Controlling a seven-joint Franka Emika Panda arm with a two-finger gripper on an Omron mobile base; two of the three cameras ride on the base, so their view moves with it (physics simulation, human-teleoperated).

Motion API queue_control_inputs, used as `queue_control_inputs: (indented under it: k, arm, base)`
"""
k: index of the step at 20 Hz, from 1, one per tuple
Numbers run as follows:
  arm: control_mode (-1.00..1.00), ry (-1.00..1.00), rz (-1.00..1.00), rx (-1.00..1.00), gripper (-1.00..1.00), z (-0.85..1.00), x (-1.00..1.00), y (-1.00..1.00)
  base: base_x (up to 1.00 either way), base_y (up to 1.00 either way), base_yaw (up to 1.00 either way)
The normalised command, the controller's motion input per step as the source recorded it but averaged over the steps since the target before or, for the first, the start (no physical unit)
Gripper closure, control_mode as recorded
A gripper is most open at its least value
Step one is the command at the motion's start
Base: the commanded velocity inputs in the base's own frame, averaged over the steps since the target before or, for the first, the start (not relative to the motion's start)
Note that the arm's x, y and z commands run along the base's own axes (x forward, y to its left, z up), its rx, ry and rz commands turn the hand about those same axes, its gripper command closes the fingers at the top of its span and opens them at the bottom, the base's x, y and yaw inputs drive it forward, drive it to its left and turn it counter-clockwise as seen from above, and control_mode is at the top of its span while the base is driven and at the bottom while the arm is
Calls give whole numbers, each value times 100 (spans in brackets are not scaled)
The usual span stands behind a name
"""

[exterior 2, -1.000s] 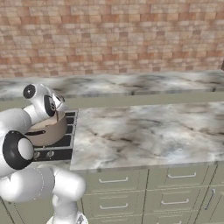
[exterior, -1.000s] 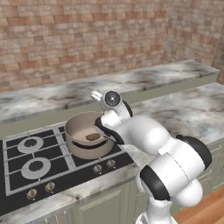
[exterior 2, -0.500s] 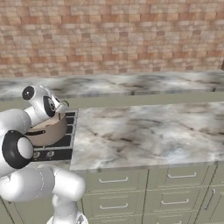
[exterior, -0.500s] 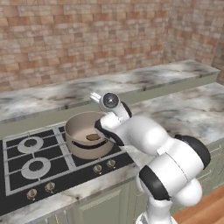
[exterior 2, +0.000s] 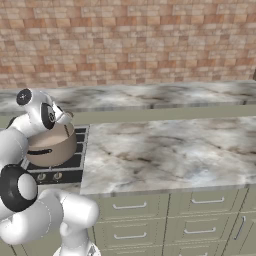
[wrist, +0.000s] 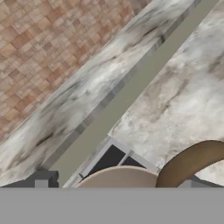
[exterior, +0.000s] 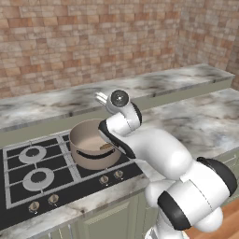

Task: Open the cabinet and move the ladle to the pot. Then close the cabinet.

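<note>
On the front right burner of the black stove (exterior: 28,186) stands the tan pot (exterior: 93,149) (exterior 2: 52,145). The brown ladle (exterior: 106,146) lies inside it. Its curved handle (wrist: 192,162) arcs up past the pot rim (wrist: 118,177) in the hand view. My gripper (wrist: 114,183) (exterior: 100,98) (exterior 2: 66,117) hovers over the pot's far side and points toward the brick wall. It is open, its tips wide apart, and nothing is clamped between them. The cabinet is in view.
A marble counter (exterior 2: 165,150) runs to the right of the stove, with a raised green ledge (wrist: 131,92) and a second marble shelf (exterior: 56,105) behind it. Green drawers (exterior 2: 130,205) sit below. My own arm (exterior: 154,154) crosses the pot's right side.
The jaws have gone from nearly shut to wide open, letting the ladle go into the pot. The hand has lifted very slightly.
</note>
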Motion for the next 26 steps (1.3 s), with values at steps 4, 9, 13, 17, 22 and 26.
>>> queue_control_inputs:
  k: [4,9,13,17,22,26]
  arm:
    - [-100,24,0,3,-100,70,-31,-5]
    - [-100,28,0,2,-100,16,-18,-10]
    - [-100,33,0,0,-100,-13,-12,-3]
    - [-100,11,0,0,-100,16,-34,-12]
    - [-100,0,5,1,-100,25,-60,-16]
    - [-100,-19,23,0,-100,1,-86,-23]
  base:
    - [0,0,0]
    - [0,0,0]
    - [0,0,0]
    - [0,0,0]
    - [0,0,0]
    - [0,0,0]
